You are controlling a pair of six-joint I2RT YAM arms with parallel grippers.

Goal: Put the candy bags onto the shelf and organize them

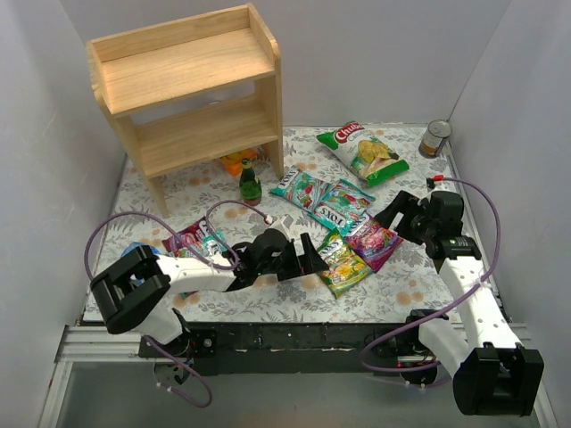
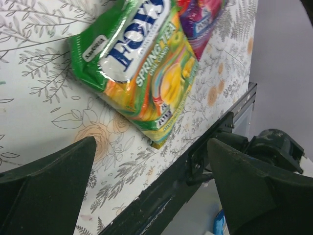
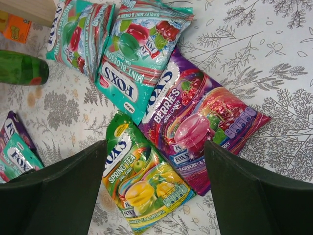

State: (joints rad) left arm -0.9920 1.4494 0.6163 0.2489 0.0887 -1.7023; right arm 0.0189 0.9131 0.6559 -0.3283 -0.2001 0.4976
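L gripper: wide open, nothing held, low over surface, just short of Spring Tea pouch. Yellow-green, lying flat, near corner pointing in btwn the fingers. R gripper: also wide open, empty, hovering above the cluster, w/ Berries pouch (magenta) and Spring Tea side by side below. Edges touching or slightly overlapped, can't tell which.

Mint Blossom pouch and second teal pouch further back, overlapping, near foot of shelf. Two more pouches, magenta + teal, stacked beside L forearm. Both shelf tiers bare, no candy up there yet, so task judged barely begun.

Handling, as a guess: light, soft foil pouches, glossy so prob. slippery. Loose sweets inside likely to shift and sag once lifted. No stiff body to clamp. Best to pinch a sealed end seam or corner, flat thin film there. Spring Tea's near corner handiest for L. Hard to get under while lying flat, so press one finger down at the edge and scrape in. Avoid squeezing mid-belly: prob. slips out or crushes contents.

Also on surface, not for shelving: chip bag, tin can, green bottle by shelf leg. Risk of knocking bottle en route to lower tier.
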